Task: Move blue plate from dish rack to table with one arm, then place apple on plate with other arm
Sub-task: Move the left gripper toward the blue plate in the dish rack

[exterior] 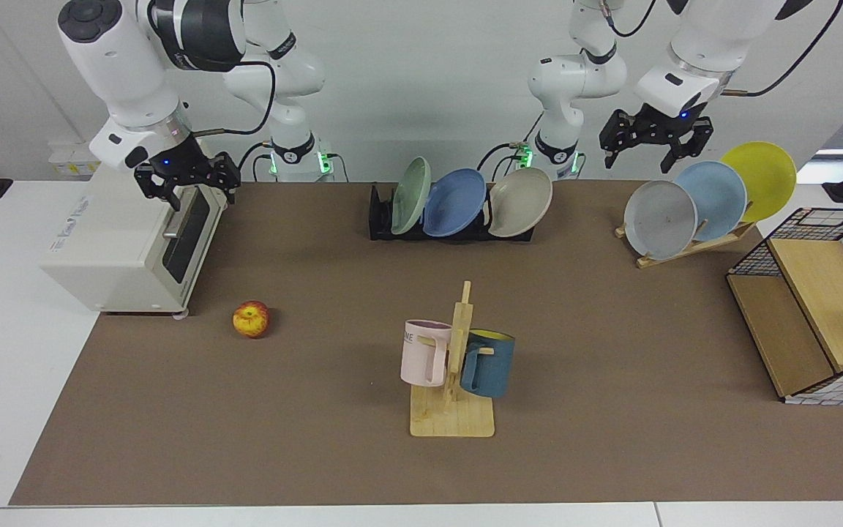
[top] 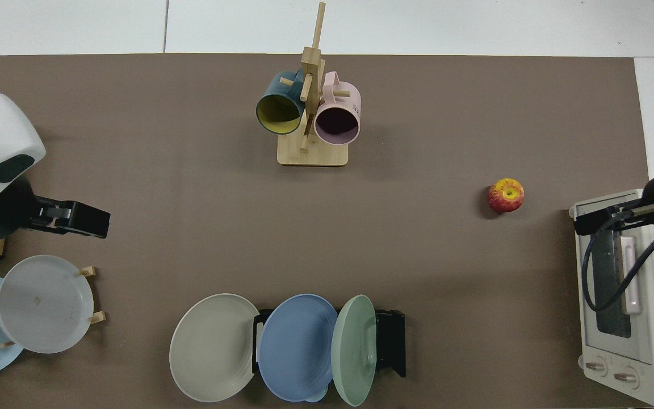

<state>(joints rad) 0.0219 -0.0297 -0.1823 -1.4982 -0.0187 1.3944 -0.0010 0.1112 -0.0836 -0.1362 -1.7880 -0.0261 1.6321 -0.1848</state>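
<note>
The blue plate [exterior: 454, 203] [top: 298, 346] stands on edge in the black dish rack [exterior: 380, 219] [top: 390, 341], between a green plate and a beige one. On the brown mat of the table [exterior: 612, 380] [top: 446, 284] the apple [exterior: 251, 320] [top: 506, 195] lies alone, near the toaster oven. My right gripper [exterior: 191, 192] [top: 587, 220] hangs open above the oven's front. My left gripper [exterior: 652, 155] [top: 91, 220] hangs open over the wooden plate rack. Neither gripper holds anything, and both are far from the plate and the apple.
A wooden mug stand [exterior: 453, 417] [top: 311, 153] with a pink and a dark blue mug stands mid-mat. The toaster oven [exterior: 121, 249] [top: 628, 295] is beside the apple. A wooden rack [exterior: 685, 249] holds grey, sky-blue and yellow plates. A wire-and-wood shelf [exterior: 809, 307] sits beyond it.
</note>
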